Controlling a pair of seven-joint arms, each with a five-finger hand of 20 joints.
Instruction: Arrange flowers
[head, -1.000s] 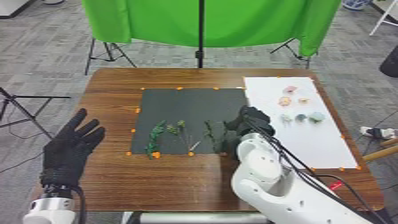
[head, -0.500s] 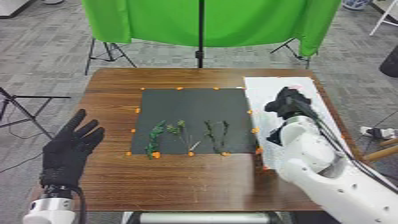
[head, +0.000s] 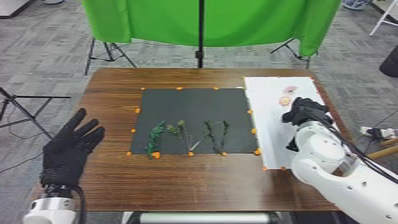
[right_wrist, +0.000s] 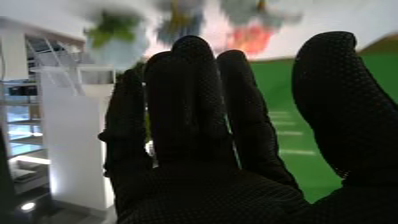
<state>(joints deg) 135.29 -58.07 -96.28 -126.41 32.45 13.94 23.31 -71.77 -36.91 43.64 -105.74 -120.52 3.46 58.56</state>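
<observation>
With right hand released, over white sheet, near pink flower heads; with green stems laid on dark mat; apparently at stem stage, with flower heads left to transfer.

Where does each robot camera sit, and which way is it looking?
Head view: on the robot's head, looking forward and down at the table; it sees the left hand and right hand, each on a white arm.
Right wrist view: on the right wrist, looking along that hand, past its fingers.
Both see the right hand, some flowers and the green cloth.
</observation>
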